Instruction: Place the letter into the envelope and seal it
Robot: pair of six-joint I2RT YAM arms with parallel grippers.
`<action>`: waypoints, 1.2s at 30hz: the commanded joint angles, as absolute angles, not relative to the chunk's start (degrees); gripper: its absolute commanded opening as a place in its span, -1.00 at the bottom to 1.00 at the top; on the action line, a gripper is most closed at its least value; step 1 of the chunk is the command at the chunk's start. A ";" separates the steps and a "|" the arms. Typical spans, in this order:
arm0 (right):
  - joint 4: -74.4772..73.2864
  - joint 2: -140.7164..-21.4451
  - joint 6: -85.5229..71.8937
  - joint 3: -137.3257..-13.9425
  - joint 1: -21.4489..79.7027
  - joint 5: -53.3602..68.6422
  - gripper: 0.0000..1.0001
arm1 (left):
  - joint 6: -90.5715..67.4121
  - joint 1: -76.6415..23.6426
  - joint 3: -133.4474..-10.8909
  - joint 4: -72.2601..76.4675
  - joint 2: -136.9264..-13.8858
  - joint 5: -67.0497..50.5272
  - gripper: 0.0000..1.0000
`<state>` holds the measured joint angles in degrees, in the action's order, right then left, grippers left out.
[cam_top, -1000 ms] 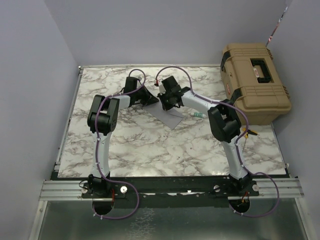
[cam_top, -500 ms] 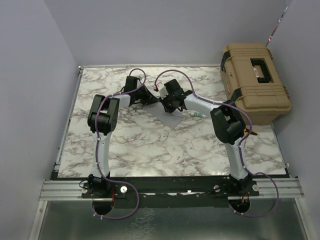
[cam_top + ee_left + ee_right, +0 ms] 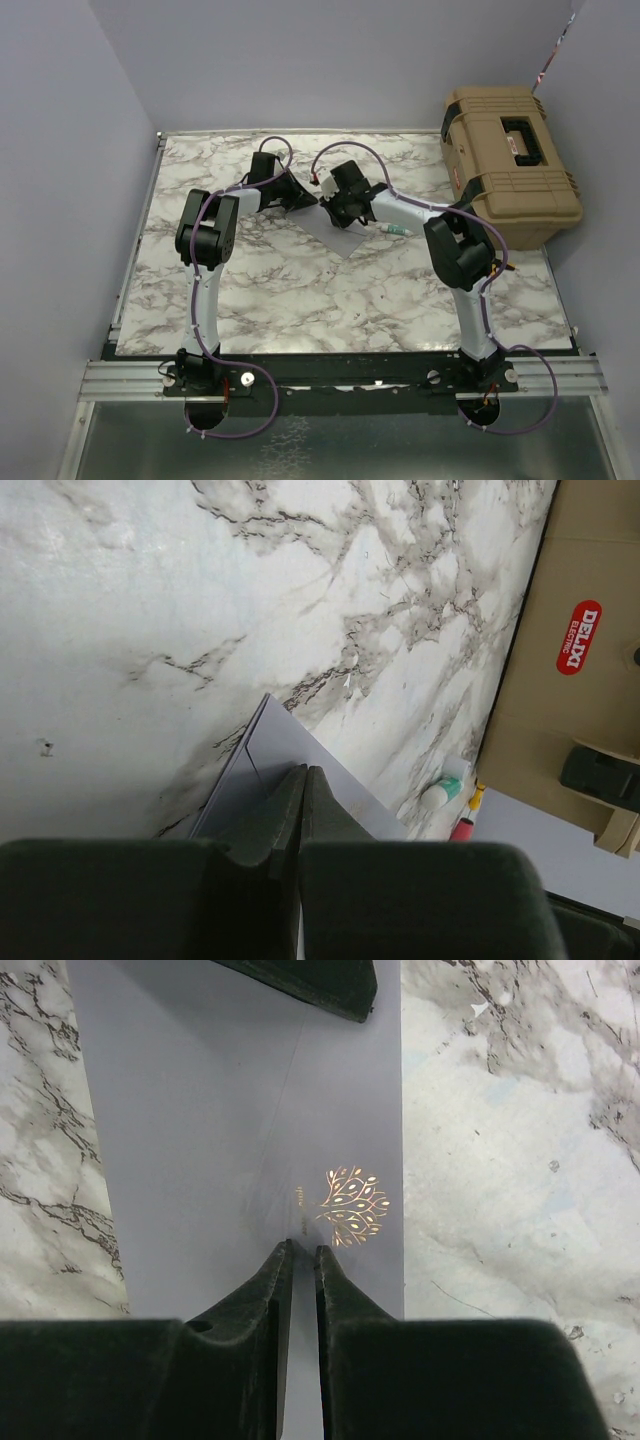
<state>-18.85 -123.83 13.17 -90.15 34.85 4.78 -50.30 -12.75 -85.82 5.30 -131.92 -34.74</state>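
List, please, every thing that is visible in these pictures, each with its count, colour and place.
envelope: one, grey-lavender, flat at the table's middle, under both pincers
tree emblem: one, gold, on the envelope's face
toolbox: one, tan, far right corner
small tube: one, white and green, between envelope and toolbox
small item: one, red and yellow, beside the toolbox, too small to identify
table: one, white marble with grey veins
left pincer: one, dark, shut, tips at the envelope
right pincer: one, dark, narrowly open, over the envelope beside the emblem
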 commanded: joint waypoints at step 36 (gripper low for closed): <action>-31.39 -120.63 -2.74 -87.60 28.73 14.14 -0.67 | -43.02 -12.50 -88.85 -6.25 -135.82 -32.37 -0.82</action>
<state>-26.39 -119.81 3.44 -86.50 28.75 10.72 -47.94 -12.84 -88.40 1.45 -132.46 -36.56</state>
